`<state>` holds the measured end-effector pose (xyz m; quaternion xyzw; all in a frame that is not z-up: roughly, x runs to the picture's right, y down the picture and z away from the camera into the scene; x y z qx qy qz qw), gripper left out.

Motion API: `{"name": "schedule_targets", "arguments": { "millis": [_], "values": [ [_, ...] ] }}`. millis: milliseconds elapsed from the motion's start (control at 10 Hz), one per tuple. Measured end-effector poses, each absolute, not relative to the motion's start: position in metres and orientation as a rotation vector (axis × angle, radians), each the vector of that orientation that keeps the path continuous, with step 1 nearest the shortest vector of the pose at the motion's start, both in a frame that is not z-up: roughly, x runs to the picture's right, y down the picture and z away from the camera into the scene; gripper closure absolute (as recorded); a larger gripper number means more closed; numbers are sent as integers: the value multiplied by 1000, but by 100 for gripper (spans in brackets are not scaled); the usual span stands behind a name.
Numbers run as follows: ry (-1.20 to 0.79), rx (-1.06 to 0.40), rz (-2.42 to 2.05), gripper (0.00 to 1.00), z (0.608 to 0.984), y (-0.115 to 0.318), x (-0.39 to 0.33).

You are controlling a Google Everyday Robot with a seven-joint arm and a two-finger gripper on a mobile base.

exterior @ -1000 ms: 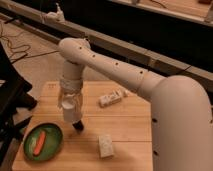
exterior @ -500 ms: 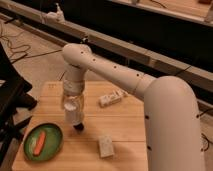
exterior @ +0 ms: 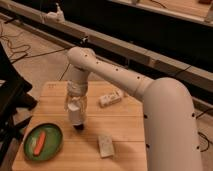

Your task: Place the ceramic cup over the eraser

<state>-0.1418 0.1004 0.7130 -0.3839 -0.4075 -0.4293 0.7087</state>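
Since the earlier frame, the arm is drifting slightly right, carrying the ceramic cup (exterior: 76, 114). Pinched in the gripper (exterior: 76, 104), the cup is hanging directly over the eraser (exterior: 79, 128), which is peeking out beneath. Lowering straight and level, with the rim centred, should be covering it cleanly, staying left of the white block (exterior: 105, 145) and right of the green plate (exterior: 56, 145).

Wooden table (exterior: 125, 145), concrete floor (exterior: 40, 70).

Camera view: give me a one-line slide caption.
Robot arm's pincer holds the ceramic cup down over the eraser on a wooden table, beside a green plate.
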Motion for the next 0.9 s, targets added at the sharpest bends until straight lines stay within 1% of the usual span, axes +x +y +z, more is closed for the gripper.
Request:
{"name": "schedule_targets", "arguments": {
  "millis": [500, 700, 900],
  "values": [
    [-922, -858, -952, 100, 727, 115, -133],
    [-941, -856, -947, 96, 732, 120, -131],
    [-942, -855, -947, 96, 732, 120, -132]
  ]
}}
